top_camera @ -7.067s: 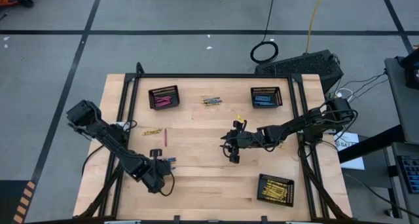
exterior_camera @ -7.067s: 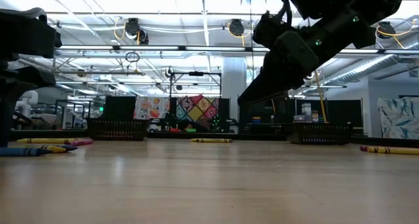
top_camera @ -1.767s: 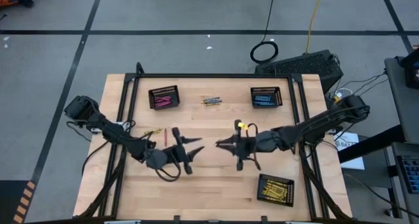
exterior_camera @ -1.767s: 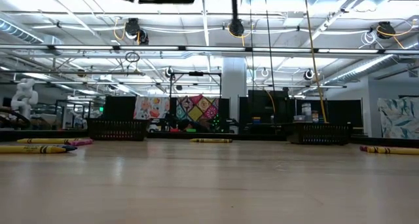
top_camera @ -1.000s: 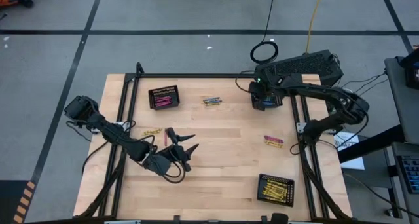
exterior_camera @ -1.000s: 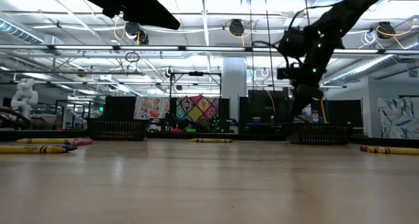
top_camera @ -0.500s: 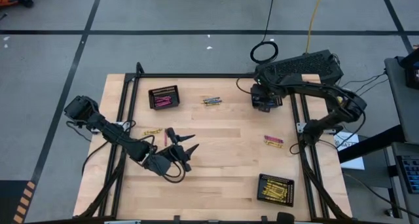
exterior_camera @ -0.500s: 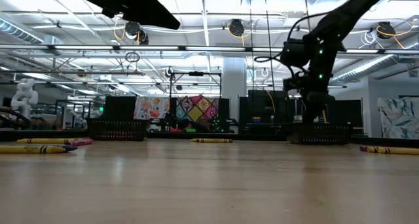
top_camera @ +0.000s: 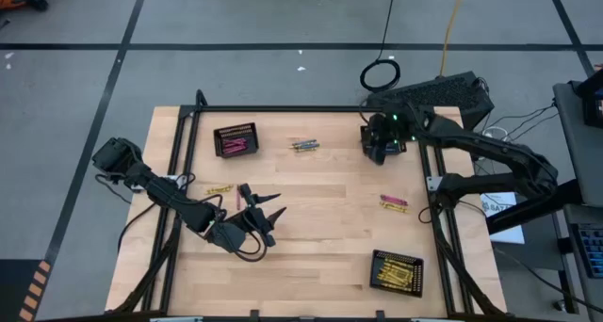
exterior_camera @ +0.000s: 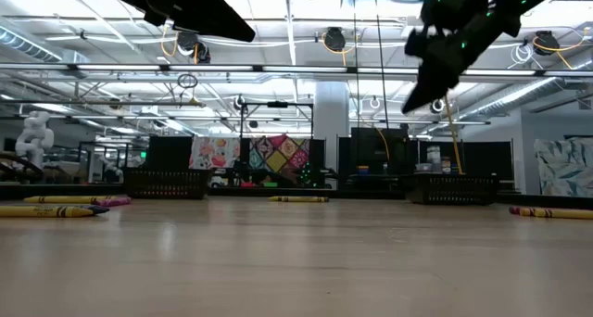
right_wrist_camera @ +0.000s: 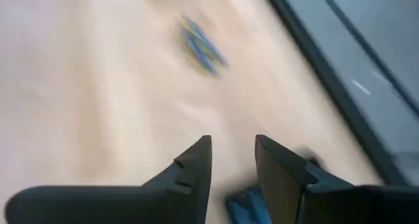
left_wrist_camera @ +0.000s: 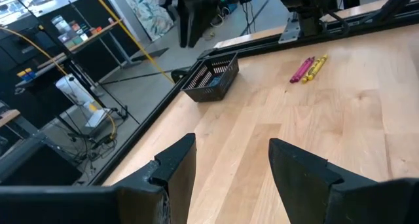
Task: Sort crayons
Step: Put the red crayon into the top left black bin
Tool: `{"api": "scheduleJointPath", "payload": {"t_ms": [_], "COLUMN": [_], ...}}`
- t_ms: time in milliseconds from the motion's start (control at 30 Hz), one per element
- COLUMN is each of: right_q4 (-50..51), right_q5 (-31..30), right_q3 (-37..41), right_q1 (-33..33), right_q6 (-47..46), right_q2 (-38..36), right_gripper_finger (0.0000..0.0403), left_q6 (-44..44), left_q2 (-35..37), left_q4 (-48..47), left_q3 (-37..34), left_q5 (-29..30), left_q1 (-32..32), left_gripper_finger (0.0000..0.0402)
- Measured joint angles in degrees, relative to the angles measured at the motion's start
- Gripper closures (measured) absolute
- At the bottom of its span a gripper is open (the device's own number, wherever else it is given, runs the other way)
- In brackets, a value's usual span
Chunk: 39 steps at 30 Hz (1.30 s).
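Observation:
Crayons lie in small groups on the wooden table: a yellow-and-blue cluster (top_camera: 303, 145) at the far middle, a pink-and-yellow pair (top_camera: 394, 202) at the right, two yellow ones and a pink one (top_camera: 220, 188) at the left. My right gripper (top_camera: 380, 145) hangs open above the blue-filled basket (top_camera: 396, 134) at the far right, nothing between its fingers (right_wrist_camera: 196, 162). My left gripper (top_camera: 264, 201) hovers open over the table's left middle, also with nothing between its fingers; past it, the left wrist view shows that basket (left_wrist_camera: 211, 80) and the pink-and-yellow pair (left_wrist_camera: 308, 68).
A black mesh basket with pink crayons (top_camera: 236, 139) stands at the far left and one with yellow crayons (top_camera: 396, 272) at the near right. A black metal frame (top_camera: 283, 108) runs along the table's far edge and sides. Bare wood lies between the arms.
My right gripper, which reached down into the blue-filled basket, has risen well above it and tipped up from pointing down to slanting. My left arm has risen and moved sideways.

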State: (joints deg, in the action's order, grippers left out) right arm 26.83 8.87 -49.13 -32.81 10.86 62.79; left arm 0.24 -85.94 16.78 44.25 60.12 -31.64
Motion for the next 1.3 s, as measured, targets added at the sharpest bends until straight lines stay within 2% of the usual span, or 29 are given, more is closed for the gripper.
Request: {"api": "scheduleJointPath", "payload": {"t_ms": [133, 400, 533, 700, 800, 967, 1033, 1100, 1300], "right_q4": [-11.17, -41.82, -49.9, -56.08, -61.26, -65.76, -66.39, -66.43, -67.07], "right_q5": [4.56, 4.1, -3.55, -12.97, -14.91, -14.85, -14.87, -14.86, -14.85], "right_q3": [4.61, 16.5, 18.72, 18.76, 18.76, 18.75, 18.74, 18.74, 18.74], "right_q1": [7.91, 24.0, 31.36, 38.79, 41.37, 42.7, 42.7, 42.7, 42.7], "right_q6": [-4.92, -13.52, -14.72, -14.68, -14.61, -14.3, -14.62, -15.24, -15.95], "right_q2": [-2.73, -0.36, 3.24, 8.93, 12.73, 17.38, 18.38, 18.78, 18.9], "right_gripper_finger": [0.0318, 0.0341, 0.0351, 0.0359, 0.036, 0.036, 0.036, 0.036, 0.036], "left_q6": [-0.01, 0.03, 0.12, 0.91, 2.21, 3.06, 2.1, -1.42, -20.19], "left_q2": [-0.01, -0.01, 0.17, 1.96, 3.34, 5.93, 6.73, 7.94, 9.25], "left_q4": [0.0, 0.02, 0.07, 0.32, 0.17, -1.44, -3.05, -5.94, -18.42], "left_q3": [0.0, 0.0, 0.0, 0.0, 0.0, 0.0, 0.0, 0.0, 0.0], "left_q5": [0.0, 0.0, 1.67, 12.59, 16.68, 16.56, 15.02, 10.87, -8.49], "left_q1": [0.0, 0.0, -0.75, -4.08, -6.6, -8.84, -9.05, -8.21, -0.82], "left_gripper_finger": [0.0206, 0.0206, 0.0206, 0.0206, 0.0206, 0.0206, 0.0206, 0.0206, 0.0206]}}
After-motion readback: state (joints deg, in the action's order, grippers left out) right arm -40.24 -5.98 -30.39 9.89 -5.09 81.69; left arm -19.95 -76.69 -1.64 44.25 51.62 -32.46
